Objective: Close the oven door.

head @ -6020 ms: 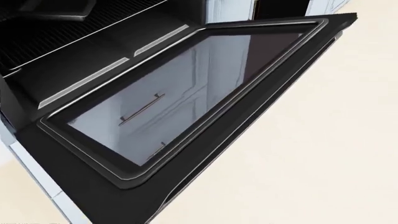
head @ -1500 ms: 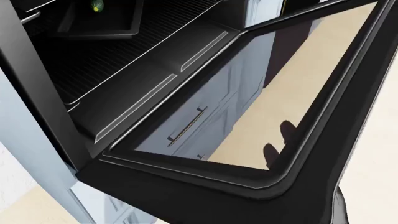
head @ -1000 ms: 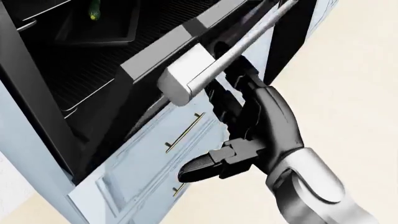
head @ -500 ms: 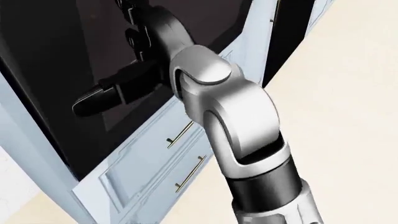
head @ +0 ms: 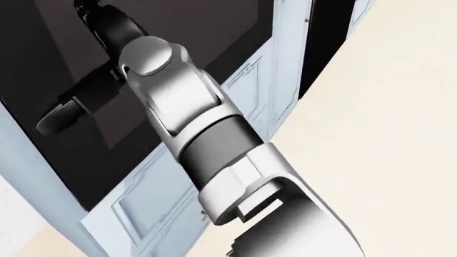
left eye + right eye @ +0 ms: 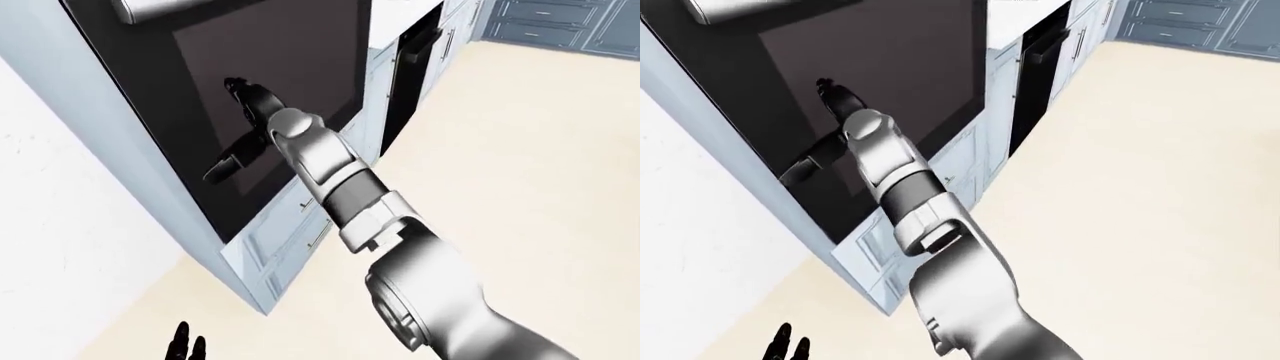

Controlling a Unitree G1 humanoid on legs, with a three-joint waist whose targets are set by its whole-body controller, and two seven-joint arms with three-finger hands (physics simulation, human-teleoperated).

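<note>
Against the oven door (image 6: 290,67), right hand (image 6: 245,124) spread; cabinets (image 6: 300,232) below.

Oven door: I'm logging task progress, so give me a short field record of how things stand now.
oven door: upright, looks flush with the oven front
door handle: at the door's top edge, not held
right hand: fingers spread, against the dark door glass
left hand: low in the left-eye view, only its fingertips show
drawers: below the door, closed

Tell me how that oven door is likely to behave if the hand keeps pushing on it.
The oven door looks like a stiff panel, so it probably swings as one piece rather than flexing. Its glossy dark face may let the right hand slide. It already looks near flush with the cabinet, so little travel likely remains.
</note>
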